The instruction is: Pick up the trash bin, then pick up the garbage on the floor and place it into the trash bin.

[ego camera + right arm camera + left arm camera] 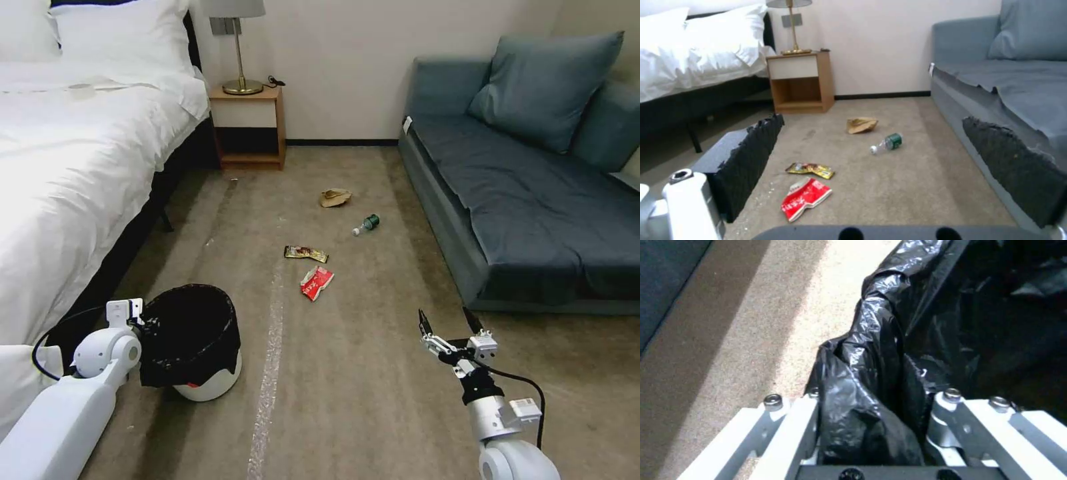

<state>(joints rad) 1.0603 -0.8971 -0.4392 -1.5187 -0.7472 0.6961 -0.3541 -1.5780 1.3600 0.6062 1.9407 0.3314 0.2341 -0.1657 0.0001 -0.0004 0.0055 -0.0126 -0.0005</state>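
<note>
The trash bin [200, 347], white with a black bag over its rim, stands tilted on the floor [360, 387] at my near left. My left gripper [142, 325] is shut on its rim, and the bag [871, 380] bunches between the fingers [786, 420]. The garbage lies ahead on the carpet: a red-and-white wrapper [316, 283] [805, 198], a gold wrapper [306, 253] [811, 169], a green bottle [366, 224] [888, 143] and a tan paper bag [335, 197] [861, 125]. My right gripper [447, 323] hangs open above the carpet, to the right of the wrappers and nearer to me, with nothing in it.
A white bed [67, 167] runs along the left, close behind the bin. A blue sofa [533, 200] lines the right side. A wooden nightstand [250, 127] with a lamp stands at the far wall. A pale streak [270, 373] runs down the carpet.
</note>
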